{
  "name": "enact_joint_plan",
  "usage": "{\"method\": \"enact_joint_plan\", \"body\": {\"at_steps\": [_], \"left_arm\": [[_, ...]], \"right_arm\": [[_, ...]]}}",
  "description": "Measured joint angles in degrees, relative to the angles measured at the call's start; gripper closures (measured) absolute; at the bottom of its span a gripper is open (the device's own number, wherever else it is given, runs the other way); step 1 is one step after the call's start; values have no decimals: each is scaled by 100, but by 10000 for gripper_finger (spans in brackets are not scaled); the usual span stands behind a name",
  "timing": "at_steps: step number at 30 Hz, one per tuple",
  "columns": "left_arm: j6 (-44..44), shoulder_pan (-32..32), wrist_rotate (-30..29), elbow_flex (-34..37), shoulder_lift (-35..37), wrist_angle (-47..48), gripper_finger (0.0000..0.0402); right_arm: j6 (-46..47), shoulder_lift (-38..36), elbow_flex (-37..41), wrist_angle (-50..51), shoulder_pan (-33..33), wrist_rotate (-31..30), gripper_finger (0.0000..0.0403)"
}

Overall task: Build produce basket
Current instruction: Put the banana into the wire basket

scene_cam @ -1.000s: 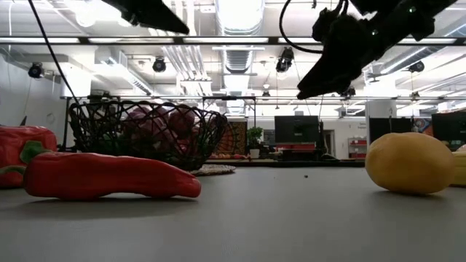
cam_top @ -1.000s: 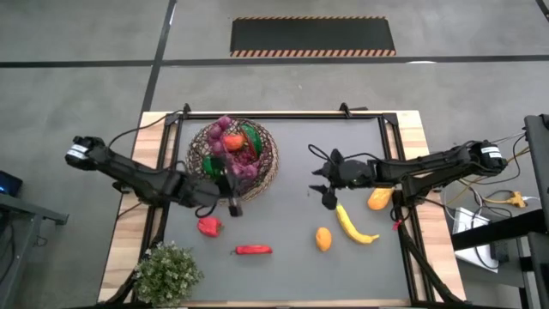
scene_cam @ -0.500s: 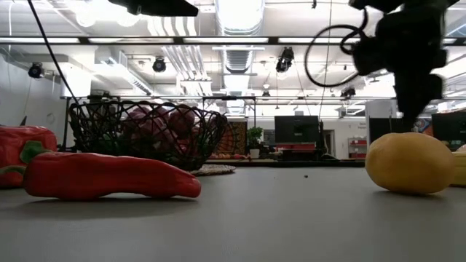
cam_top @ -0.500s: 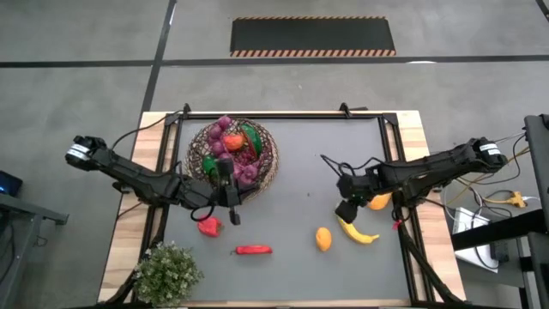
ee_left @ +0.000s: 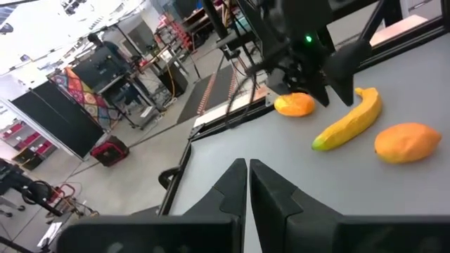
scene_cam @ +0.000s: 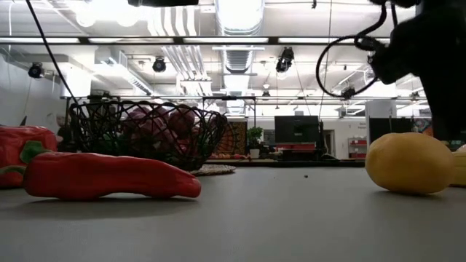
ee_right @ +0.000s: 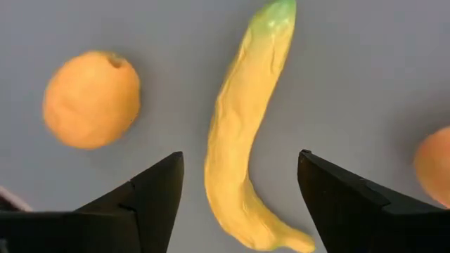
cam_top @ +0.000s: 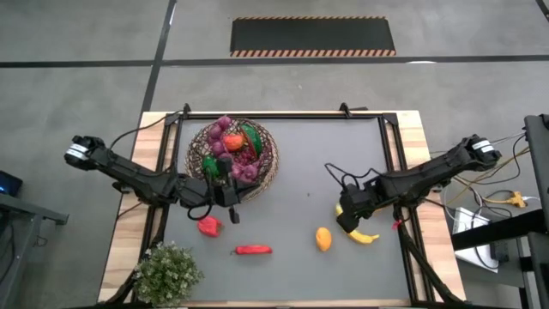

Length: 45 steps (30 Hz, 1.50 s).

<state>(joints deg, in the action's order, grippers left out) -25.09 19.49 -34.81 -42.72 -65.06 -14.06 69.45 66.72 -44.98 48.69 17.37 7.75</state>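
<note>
right gripper (ee_right: 239, 190): fingers spread wide, straddling the banana (ee_right: 246, 133) from above, nothing clamped. In the high view it sits over the banana (cam_top: 360, 233) near the table's right edge, toward the front.
left gripper (ee_left: 247, 184): fingers pressed together, empty. In the high view it hangs just off the basket's front rim (cam_top: 230, 196), left half of the table.
basket (cam_top: 233, 151): dark wicker bowl, back-left area of the table (cam_top: 300, 154). Holds purple grapes (cam_top: 225, 126), a red/orange piece and a green piece. In the low view its weave (scene_cam: 145, 131) shows pinkish fruit inside.
banana: flat on the table, green tip pointing away from the right wrist, between the two spread fingers, touching neither as far as I can see.
orange fruit (cam_top: 322, 238): on the table just left of the banana, near the front edge; apart from it. Big in the low view (scene_cam: 409, 162), and beside the banana in the right wrist view (ee_right: 91, 98).
second orange fruit (ee_left: 294, 104): seen from the left wrist, lying past the banana, partly under the right arm; only its edge shows in the right wrist view (ee_right: 432, 165).
red pepper (cam_top: 208, 226): on the table in front of the basket, front-left.
red chili (cam_top: 253, 250): lying flat near the front edge, right of the red pepper; closest item in the low view (scene_cam: 102, 176).
potted plant (cam_top: 167, 270): front-left corner.
</note>
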Motion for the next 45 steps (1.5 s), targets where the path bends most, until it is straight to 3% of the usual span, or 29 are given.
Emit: {"method": "enact_joint_plan", "body": {"at_steps": [18, 29, 33, 38, 45], "left_arm": [[-117, 0, 0, 30, 33, -48, 400], [-73, 0, 2, 87, 31, -48, 400], [-71, 0, 2, 87, 29, -50, 400], [-58, 0, 2, 87, 29, -54, 400], [-55, -2, 4, 87, 26, -278, 400]], "right_arm": [[-1183, 2014, -745, 29, 1, -10, 168], [-1926, 2269, -960, 57, -1, -140, 299], [-2124, 2062, -944, 107, -14, -248, 310], [-2775, 1551, -943, 22, -12, -889, 310], [-4844, 628, -797, -955, -36, -2776, 309]]}}
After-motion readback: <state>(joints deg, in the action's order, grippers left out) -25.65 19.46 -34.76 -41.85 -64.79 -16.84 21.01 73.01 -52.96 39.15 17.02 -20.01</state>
